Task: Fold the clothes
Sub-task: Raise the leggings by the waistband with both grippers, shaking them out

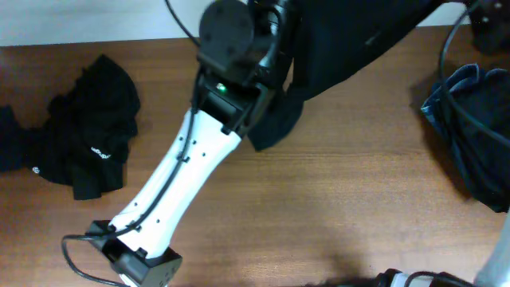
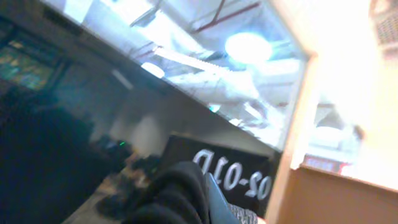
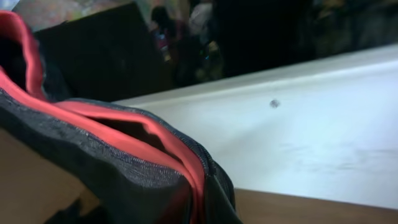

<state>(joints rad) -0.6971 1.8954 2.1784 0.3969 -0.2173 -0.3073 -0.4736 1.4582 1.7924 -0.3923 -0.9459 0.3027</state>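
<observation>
Black trousers (image 1: 351,44) hang stretched across the table's far edge, one dark end drooping to the wood (image 1: 275,123). My left gripper (image 2: 200,208) is shut on a bunched black fold (image 2: 177,193) of them, with a bluish finger (image 2: 217,200) showing beside it. The white left arm (image 1: 179,175) reaches up from the front to that spot. My right gripper (image 3: 199,211) is shut on the speckled grey waistband (image 3: 93,146) with its red lining (image 3: 124,121); its fingers are hidden by the cloth. More clothes lie in a black pile (image 1: 88,135) at the left.
A navy-blue garment (image 1: 470,135) lies bunched at the right edge under a black cable (image 1: 450,88). Bare brown table (image 1: 335,207) spreads across the middle and front. The left arm's base (image 1: 139,267) sits at the front edge. A white wall strip (image 1: 80,20) borders the far side.
</observation>
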